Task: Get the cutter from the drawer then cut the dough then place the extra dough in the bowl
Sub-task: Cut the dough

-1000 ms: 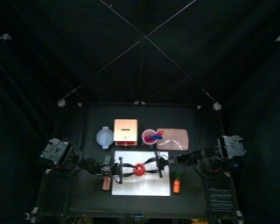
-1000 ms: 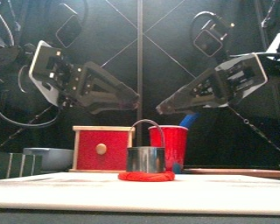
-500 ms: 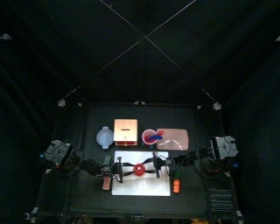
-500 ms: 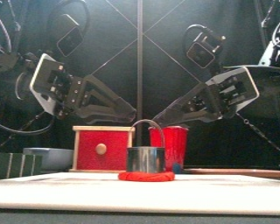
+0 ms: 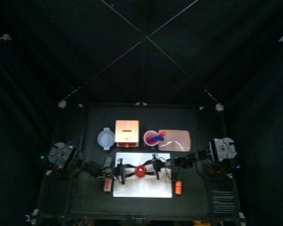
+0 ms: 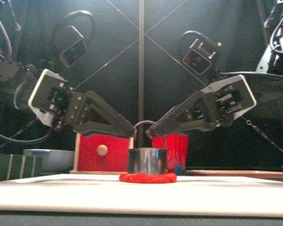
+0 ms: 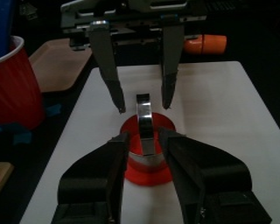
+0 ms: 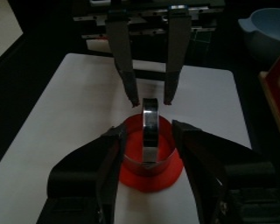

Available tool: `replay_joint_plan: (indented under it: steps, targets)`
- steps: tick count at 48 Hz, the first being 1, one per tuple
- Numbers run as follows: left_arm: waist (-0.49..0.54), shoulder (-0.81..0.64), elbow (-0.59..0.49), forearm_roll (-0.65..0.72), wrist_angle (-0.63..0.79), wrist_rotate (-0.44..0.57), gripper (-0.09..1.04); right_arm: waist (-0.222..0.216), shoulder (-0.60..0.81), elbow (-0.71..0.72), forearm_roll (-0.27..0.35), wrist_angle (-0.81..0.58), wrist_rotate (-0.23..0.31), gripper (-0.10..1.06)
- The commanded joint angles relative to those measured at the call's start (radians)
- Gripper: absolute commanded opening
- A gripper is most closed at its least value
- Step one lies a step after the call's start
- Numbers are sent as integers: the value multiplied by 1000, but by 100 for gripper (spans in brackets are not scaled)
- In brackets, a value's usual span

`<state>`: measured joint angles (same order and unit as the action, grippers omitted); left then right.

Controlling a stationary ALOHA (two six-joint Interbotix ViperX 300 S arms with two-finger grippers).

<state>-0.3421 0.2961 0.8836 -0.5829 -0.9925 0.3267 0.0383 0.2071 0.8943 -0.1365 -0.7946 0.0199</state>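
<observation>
On board (image 6: 233,188): cutter (image 6: 148,161), stiff slick metal, in soft dough (image 6: 148,177); we'd pinch rim; left gripper (image 6: 130,130), right gripper (image 6: 163,132) agape, empty.

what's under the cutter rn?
Red dough, its edge showing around the base of the round metal cutter, lying on the white cutting board. Dough inside the cutter's wall is visible; can't tell if it's cut through.

The cutter (image 6: 148,161) stands on the dough (image 6: 148,177), mid-way across the cutting board (image 6: 226,192) on the near part of the surface (image 5: 91,119). The left claw (image 6: 132,131) and right claw (image 6: 159,132) flank the cutter's handle. Farther back, left to right, sit the bowl (image 5: 103,138), the wooden box (image 5: 126,132) and the tray (image 5: 182,139), with the cup (image 5: 156,138) at the tray's left end.
</observation>
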Motion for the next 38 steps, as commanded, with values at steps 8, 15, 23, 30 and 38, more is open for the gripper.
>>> replay_joint_plan:
  steps: [8, 15, 23, 30, 38]
  targets:
    - [25, 14, -60, 3, 74, 3, 72, 0, -20, -11, 2, -5, -5, 82]
    - [26, 11, -60, 2, 74, 5, 72, 11, -29, -8, 2, -5, 3, 82]
    - [29, 11, -54, 2, 74, 5, 72, 20, -49, -8, 21, -3, 5, 82]
    - [32, 3, -52, -2, 75, 6, 71, 35, -55, -3, 71, -2, 5, 82]
    - [34, 3, -52, -2, 74, 6, 71, 51, -57, -6, 133, 21, -2, 82]
